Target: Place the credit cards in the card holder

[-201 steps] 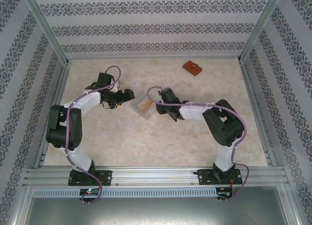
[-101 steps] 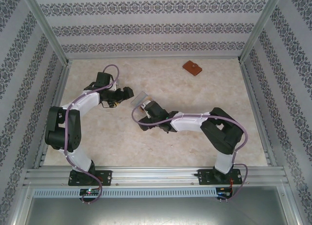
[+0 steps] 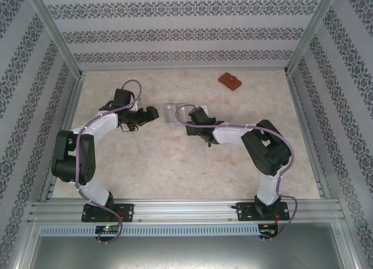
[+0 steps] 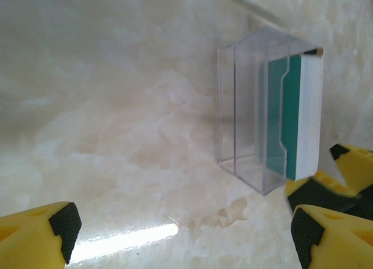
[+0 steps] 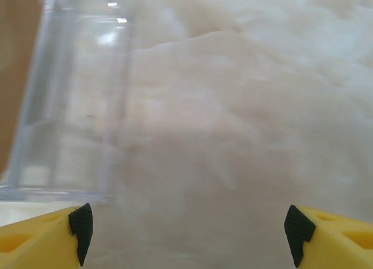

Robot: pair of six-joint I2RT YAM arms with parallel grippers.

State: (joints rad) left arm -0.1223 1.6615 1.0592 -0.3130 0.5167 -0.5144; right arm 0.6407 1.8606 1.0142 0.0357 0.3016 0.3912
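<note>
Several thin flat plastic cards (image 4: 291, 105) stand on edge inside a transparent rectangular plastic case (image 4: 245, 105), packed against one end wall. The left wrist view shows a teal face and a white block of card edges, with the rest of the case bare. In the right wrist view an orange-tan surface shows through the case wall at the left edge of the frame. The case rests on the pale marble-patterned tabletop (image 3: 175, 164), near the middle and between the two arms.

Left gripper (image 4: 183, 228): fingers spread wide and holding nothing, aimed at the case from a short way off and not touching it.

Right gripper (image 5: 192, 228): fingers spread wide and holding nothing, with the case just ahead and to their left and bare tabletop between them.

The small reddish-brown leather-look wallet (image 3: 230, 81) lies flat at the far right of the tabletop, well apart from the case and both arms. Whether it contains any card cannot be told.
</note>
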